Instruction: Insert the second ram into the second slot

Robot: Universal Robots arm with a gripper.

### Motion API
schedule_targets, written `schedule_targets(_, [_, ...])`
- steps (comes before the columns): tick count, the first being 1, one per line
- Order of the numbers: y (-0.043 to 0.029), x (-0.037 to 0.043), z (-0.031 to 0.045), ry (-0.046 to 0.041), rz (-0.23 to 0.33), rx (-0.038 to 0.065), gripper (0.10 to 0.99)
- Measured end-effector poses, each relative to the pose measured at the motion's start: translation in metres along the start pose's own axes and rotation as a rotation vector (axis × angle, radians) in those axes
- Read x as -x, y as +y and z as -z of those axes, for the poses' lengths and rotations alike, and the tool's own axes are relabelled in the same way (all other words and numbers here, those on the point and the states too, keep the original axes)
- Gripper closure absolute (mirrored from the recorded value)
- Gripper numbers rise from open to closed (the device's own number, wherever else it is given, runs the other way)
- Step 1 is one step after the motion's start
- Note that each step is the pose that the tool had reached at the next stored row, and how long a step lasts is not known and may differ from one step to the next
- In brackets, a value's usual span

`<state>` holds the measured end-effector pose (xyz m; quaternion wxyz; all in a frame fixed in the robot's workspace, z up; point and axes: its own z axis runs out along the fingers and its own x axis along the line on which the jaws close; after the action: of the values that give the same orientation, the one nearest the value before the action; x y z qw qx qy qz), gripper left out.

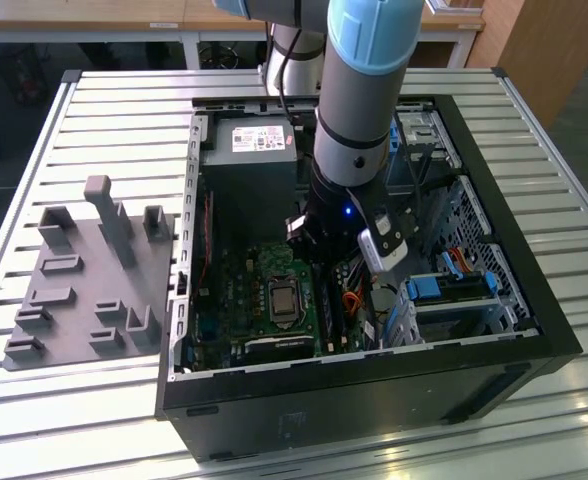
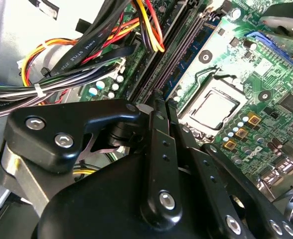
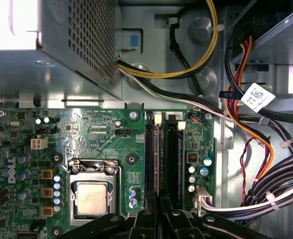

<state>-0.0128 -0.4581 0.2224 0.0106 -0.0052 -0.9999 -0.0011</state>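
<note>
While lowered deep into the open computer case [image 1: 374,368], with the gripper [image 2: 159,97] just above the two memory slots [image 3: 161,149] beside the processor socket [image 3: 92,196], little room for error. Fingers [image 2: 154,149] drawn narrow, pressed almost together in both wrist views, with no gap to be seen; impossible to tell whether pinching anything thin. First hazard: pressing down off the line of the slot, tilting a stick, seating one end and not the other, straining the motherboard [image 3: 96,134]. Second hazard: snagging the bundled cables [image 2: 62,74] lying just beside the slots and dragging them under a finger. Third hazard: bearing down with the white end latches [image 3: 181,125] not swung open, hence no seating at all. As for the second ram [image 3: 173,159]: apparently seen edge-on, as a long, thin, dark strip standing in the slot nearer the socket, just ahead of the fingertips. No label and no chips to be made out from these angles, so not certain. By judgement flat, hard and stiff along its length, yet fragile at the contact edge.
</note>
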Motion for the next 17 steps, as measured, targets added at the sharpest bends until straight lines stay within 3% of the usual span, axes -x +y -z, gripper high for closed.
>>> schedule_targets(17, [0.0000,0.0002,-0.0041,0.0000,0.000,-0.008,0.949])
